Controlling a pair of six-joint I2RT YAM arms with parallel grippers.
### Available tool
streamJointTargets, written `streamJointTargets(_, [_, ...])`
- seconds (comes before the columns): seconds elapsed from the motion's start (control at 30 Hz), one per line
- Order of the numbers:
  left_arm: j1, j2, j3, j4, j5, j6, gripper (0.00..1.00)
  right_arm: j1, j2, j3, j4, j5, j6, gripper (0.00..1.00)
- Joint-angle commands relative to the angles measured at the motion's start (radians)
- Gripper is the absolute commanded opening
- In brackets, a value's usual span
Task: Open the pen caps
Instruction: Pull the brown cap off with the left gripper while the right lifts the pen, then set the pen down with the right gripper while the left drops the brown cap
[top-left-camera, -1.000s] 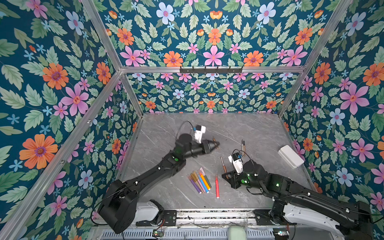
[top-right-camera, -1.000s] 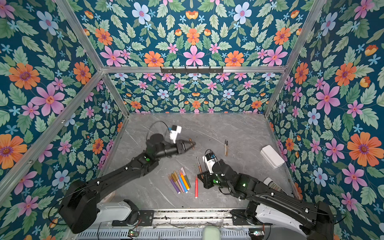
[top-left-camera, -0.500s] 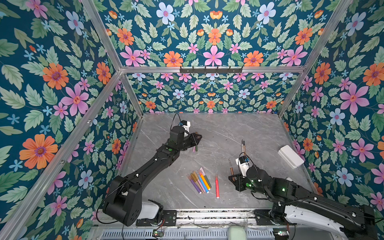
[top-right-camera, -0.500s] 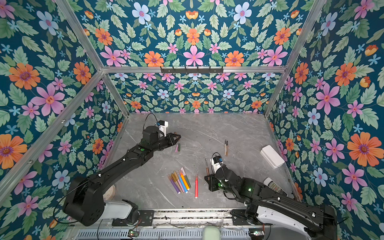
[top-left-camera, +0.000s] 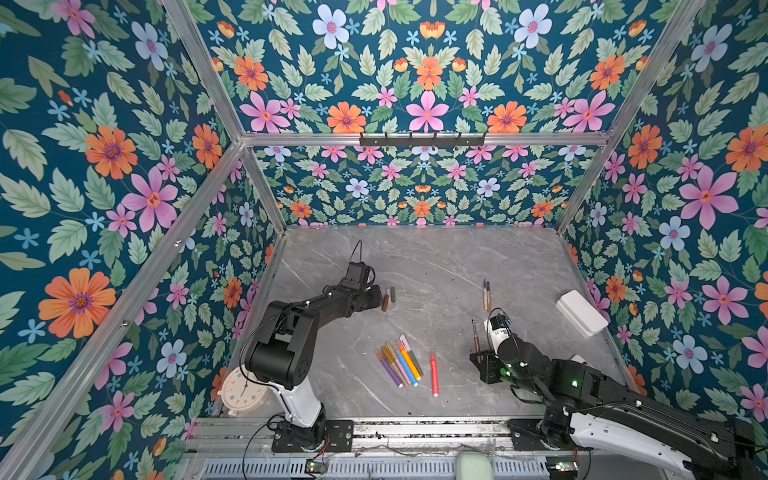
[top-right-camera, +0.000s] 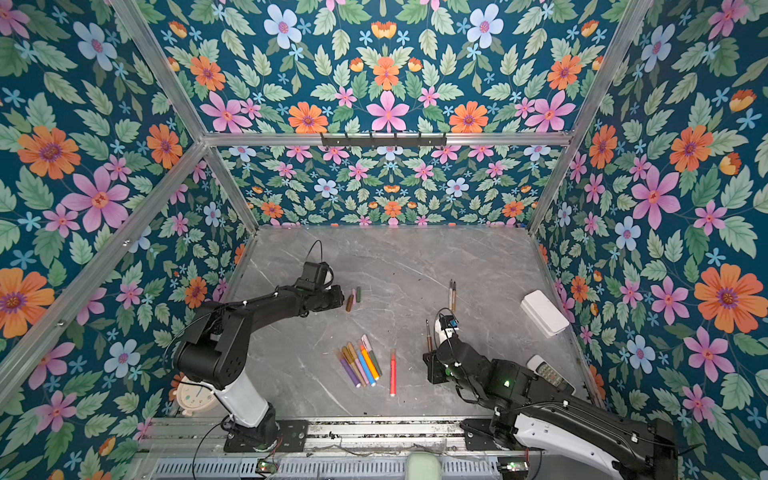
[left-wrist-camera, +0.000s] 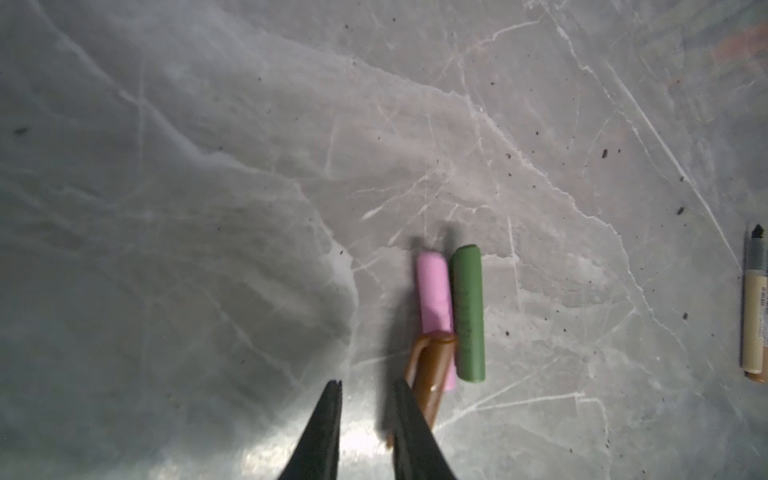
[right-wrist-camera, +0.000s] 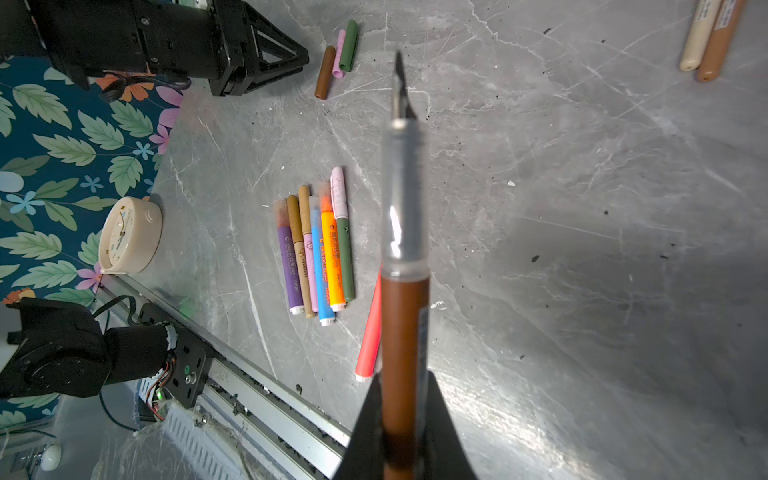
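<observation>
Up front, the right gripper is clamped on the brown pen, bare nib pointing away. Just beside it the other pens lie in a row. Farther back, the left gripper stands narrowly parted and empty, one finger just beside the brown cap, which lies against the pink cap, with the green cap alongside.

Floral walls, grey marble floor (aluminium frame)

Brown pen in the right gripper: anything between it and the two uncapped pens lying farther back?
Nothing visible. The right gripper is shut on the brown pen, and only bare table lies between its tip and the two uncapped pens. The row of pens and the red pen lie toward the left arm.
</observation>
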Motion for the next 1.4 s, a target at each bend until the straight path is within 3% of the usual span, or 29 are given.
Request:
streamJointTargets(0.0, [0.005,0.021,0.030,0.003,0.010,0.034,0.25,0.000,-0.013,-0.003,-0.023,0.027,0.009,0.00])
streamJointTargets(0.27, [0.022,0.015,0.024,0.005,0.013,0.036,0.25,-0.008,-0.017,0.010,-0.071,0.057,0.006,0.00])
streamJointTargets(0.37, [0.029,-0.014,-0.011,0.038,0.001,0.030,0.26,-0.090,0.014,0.044,-0.145,0.021,-0.010,0.00])
streamJointTargets(0.43, [0.036,-0.032,-0.041,0.054,-0.001,0.030,0.26,-0.218,0.028,0.062,-0.182,-0.049,-0.061,0.00])
streamJointTargets(0.57, [0.048,-0.069,-0.124,0.112,0.018,0.024,0.26,-0.608,0.083,0.063,-0.131,-0.323,-0.202,0.00])
streamJointTargets(0.67, [0.054,-0.127,-0.231,0.236,0.027,0.018,0.27,-0.891,0.266,0.081,-0.014,-0.528,-0.287,0.00])
streamJointTargets(0.73, [0.056,-0.191,-0.306,0.319,0.022,0.024,0.29,-0.975,0.420,0.132,0.032,-0.561,-0.337,0.00])
streamJointTargets(0.9, [0.056,-0.371,-0.422,0.401,-0.035,0.035,0.39,-0.986,0.718,0.273,0.116,-0.541,-0.400,0.00])
streamJointTargets(1.1, [0.056,-0.471,-0.455,0.416,-0.053,0.030,0.57,-0.986,0.899,0.390,0.163,-0.480,-0.416,0.00])
streamJointTargets(1.37, [0.056,-0.504,-0.450,0.378,-0.069,0.028,0.61,-0.986,1.033,0.460,0.170,-0.495,-0.422,0.00])
